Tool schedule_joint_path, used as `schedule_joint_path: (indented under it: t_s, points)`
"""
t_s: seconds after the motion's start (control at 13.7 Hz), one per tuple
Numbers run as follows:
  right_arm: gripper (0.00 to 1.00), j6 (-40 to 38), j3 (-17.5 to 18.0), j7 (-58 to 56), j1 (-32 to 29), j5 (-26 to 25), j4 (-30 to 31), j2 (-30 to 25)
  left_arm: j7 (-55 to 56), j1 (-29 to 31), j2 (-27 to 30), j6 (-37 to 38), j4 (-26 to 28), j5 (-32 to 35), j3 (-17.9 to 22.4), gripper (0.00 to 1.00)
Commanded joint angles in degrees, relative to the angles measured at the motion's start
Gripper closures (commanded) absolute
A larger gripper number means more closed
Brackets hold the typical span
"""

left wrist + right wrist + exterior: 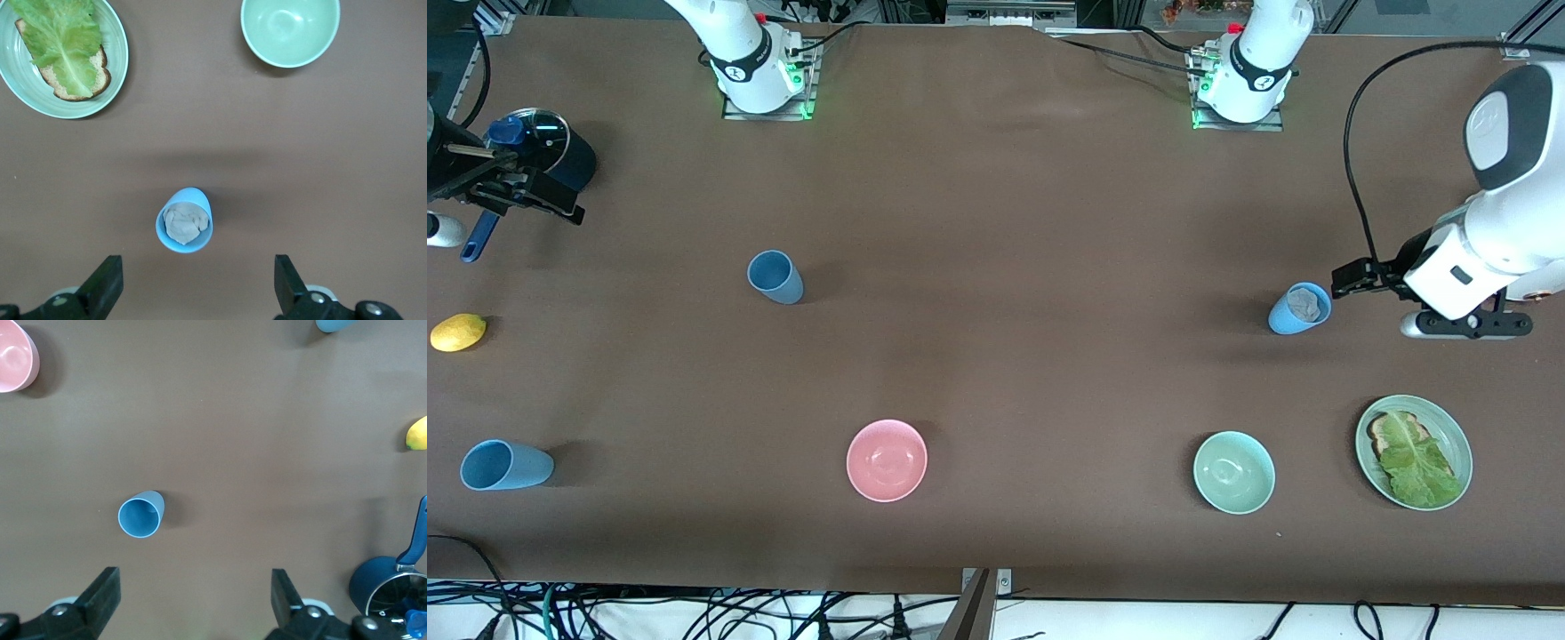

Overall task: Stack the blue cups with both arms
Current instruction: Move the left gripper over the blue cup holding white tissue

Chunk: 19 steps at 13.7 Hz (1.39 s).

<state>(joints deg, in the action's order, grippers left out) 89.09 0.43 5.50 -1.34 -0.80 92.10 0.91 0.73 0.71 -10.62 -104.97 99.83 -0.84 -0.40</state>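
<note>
The left gripper [197, 290] hung above the table at the left arm's end with its fingers [103, 287] spread wide and nothing between them. Just beside it on the table stood a light blue cup [1299, 308], upright, with a grey crumpled wad inside. Farther out from this gripper, nearer the front camera, sat a pale green bowl [1234, 472] and a green plate [1414, 452] carrying toast under a lettuce leaf. The right gripper [193, 607] hung at the right arm's end, jaws also wide and empty, over a dark navy pot [551, 151] with a glass lid. Out from it stood a slate blue cup [775, 276], upright and well apart from the gripper. A yellow lemon [458, 332] lay near the table's edge, a third blue cup [505, 465] stood upright nearer the front camera, and a pink bowl [887, 460] sat toward the table's middle.
</note>
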Motion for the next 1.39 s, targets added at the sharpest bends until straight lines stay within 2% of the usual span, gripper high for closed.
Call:
schedule_joint_path:
  t_s: [0.0,0.15,0.29,0.59,0.8,1.02,1.32]
  points:
    - [0.00,-0.49,0.27,0.13,-0.59,0.80,0.45,-0.91,-5.09,3.32,0.25,-7.23,6.23,-0.21,-0.04,0.00]
    - [0.00,-0.49,0.27,0.13,-0.59,0.80,0.45,-0.91,-11.07,6.66,0.33,-16.44,13.16,-3.01,-0.13,0.00]
    - [0.00,-0.49,0.18,0.13,-0.59,0.80,0.45,-0.91,-15.57,7.20,1.03,-24.19,18.97,-3.47,0.05,0.00]
    - [0.00,-0.49,0.10,0.13,-0.59,0.80,0.45,-0.91,-15.58,6.15,5.95,-37.38,30.93,-3.47,0.22,0.00]
    - [0.00,-0.49,-0.17,0.13,-0.59,0.80,0.45,-0.91,-15.49,5.09,8.24,-38.99,34.46,-3.47,0.22,0.00]
    - [0.00,-0.49,-0.17,0.13,-0.59,0.80,0.45,-0.91,-15.58,4.30,10.53,-47.05,41.04,-3.47,0.31,0.00]
    - [0.00,-0.49,-0.17,0.13,-0.59,0.80,0.45,-0.91,-16.89,5.26,10.01,-53.74,45.18,-3.47,0.40,0.00]
